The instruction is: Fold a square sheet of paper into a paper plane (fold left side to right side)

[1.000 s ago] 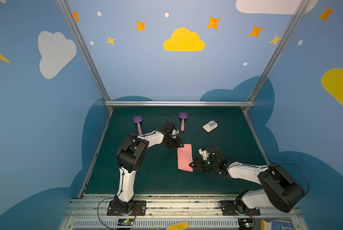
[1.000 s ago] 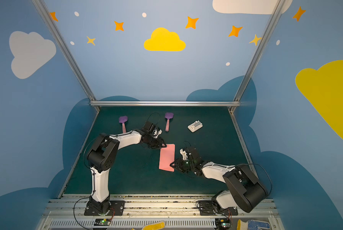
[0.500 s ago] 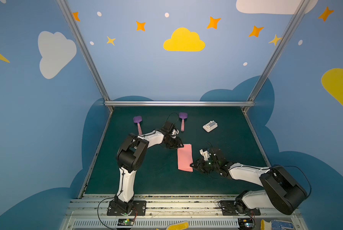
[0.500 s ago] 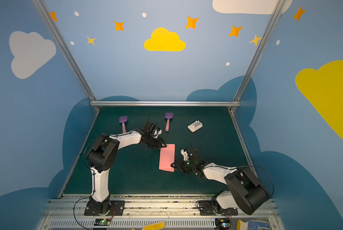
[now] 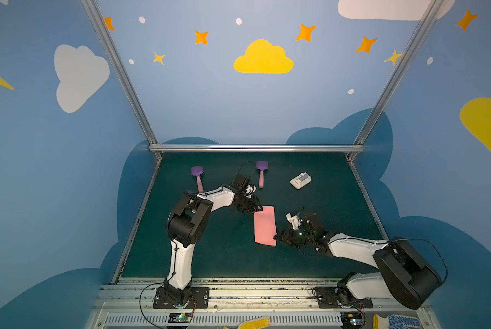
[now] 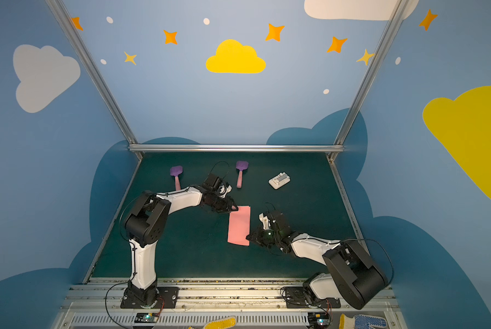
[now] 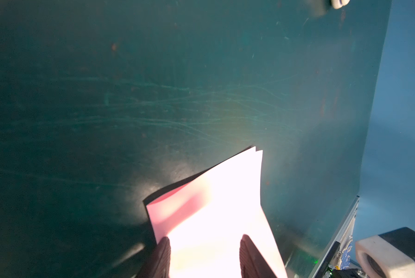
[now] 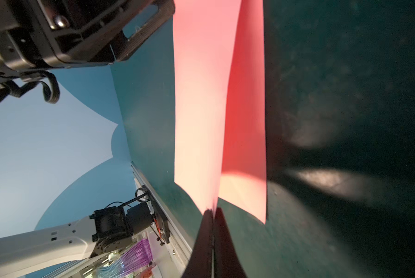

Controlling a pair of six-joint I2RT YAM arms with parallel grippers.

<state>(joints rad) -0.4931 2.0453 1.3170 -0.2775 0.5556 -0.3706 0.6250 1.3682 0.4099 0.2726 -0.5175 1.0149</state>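
Note:
The square sheet of paper (image 5: 264, 225) (image 6: 239, 225) is salmon pink and lies on the green mat folded into a narrow rectangle. No paper plane is in view. My left gripper (image 5: 258, 209) (image 6: 234, 209) is at the sheet's far left corner. In the left wrist view it (image 7: 205, 255) is open, with its fingers (image 7: 164, 252) spread over the paper (image 7: 216, 204). My right gripper (image 5: 277, 237) (image 6: 248, 237) is at the near right corner. In the right wrist view it (image 8: 212, 213) is shut on the edge of the upper layer (image 8: 196, 96), which stands lifted off the lower one (image 8: 247, 120).
Two purple spatulas with pink handles (image 5: 197, 178) (image 5: 262, 173) lie at the back of the mat. A small white plastic block (image 5: 300, 180) sits at the back right. Metal rails border the mat (image 5: 309, 256) at the back and sides.
My right gripper's jaws have closed on the paper's near right corner. The left arm and the sheet have barely moved.

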